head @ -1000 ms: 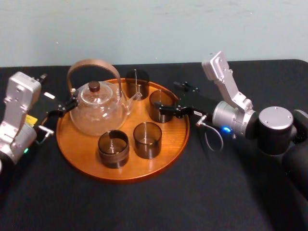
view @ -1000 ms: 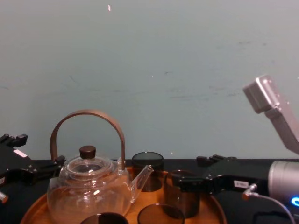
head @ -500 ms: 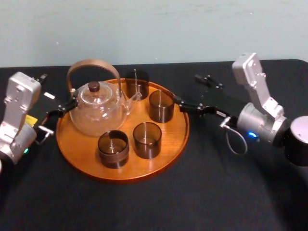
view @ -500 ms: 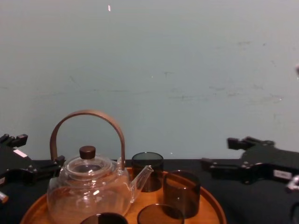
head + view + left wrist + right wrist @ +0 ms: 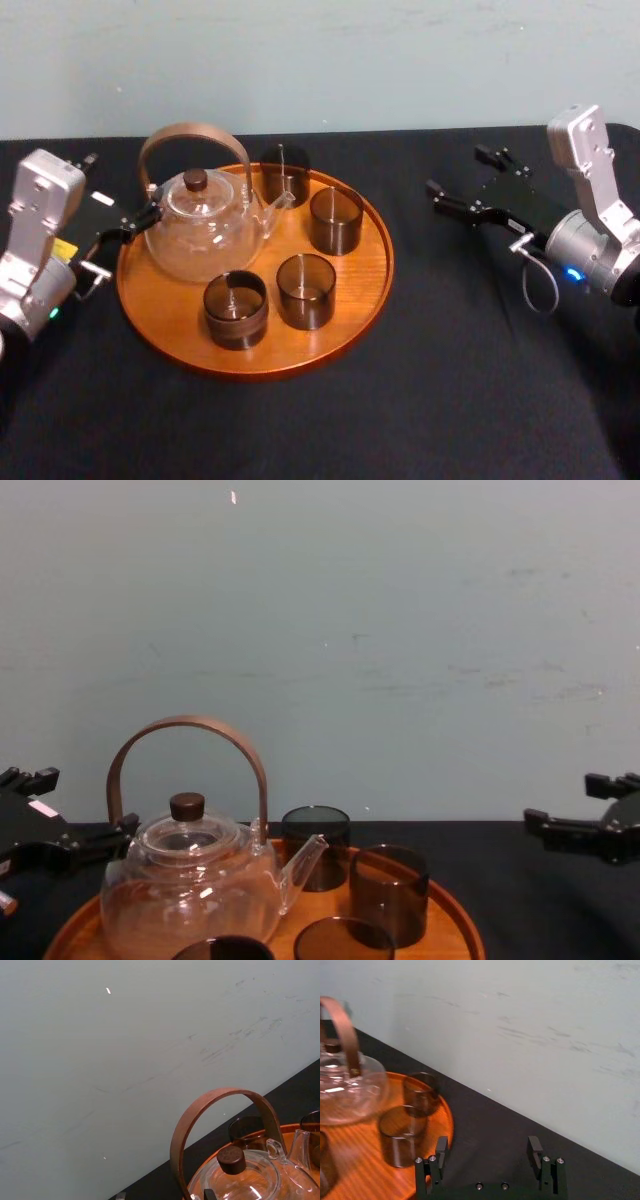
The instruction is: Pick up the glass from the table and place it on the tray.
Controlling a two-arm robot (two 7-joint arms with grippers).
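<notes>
Head view: right gripper (image 5: 456, 170) is hovering spread, left gripper (image 5: 120, 190) idling beside tray (image 5: 370, 270). Glass (image 5: 335, 220) is looking fragile, slick: pinch mid-wall.

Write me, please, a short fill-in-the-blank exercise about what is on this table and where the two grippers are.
1. The tray holds a glass teapot and ___ dark glasses.
2. The right gripper hangs over the table, beside the tray, with its fingers ___.
3. The left gripper sits at the tray's ___ edge, beside the teapot.

Missing words: four; open; left.
</notes>
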